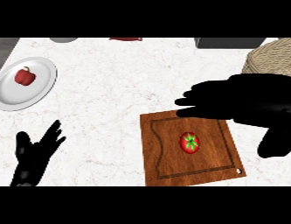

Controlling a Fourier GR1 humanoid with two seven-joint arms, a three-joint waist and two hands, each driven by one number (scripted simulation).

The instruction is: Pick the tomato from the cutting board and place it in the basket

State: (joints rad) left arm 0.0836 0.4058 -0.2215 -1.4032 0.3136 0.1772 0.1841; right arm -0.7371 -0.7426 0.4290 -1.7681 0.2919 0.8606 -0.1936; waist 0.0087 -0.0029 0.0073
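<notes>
On the cutting board point(167, 159) lies the tomato point(189, 142) (right robot hand point(251, 98) nearby).

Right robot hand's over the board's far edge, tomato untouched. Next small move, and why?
Probably bring the right robot hand back toward the robot and down over the tomato. Its fingers are straight and hold nothing, it sits over the far edge of the cutting board, and the tomato lies bare nearer the robot.
</notes>
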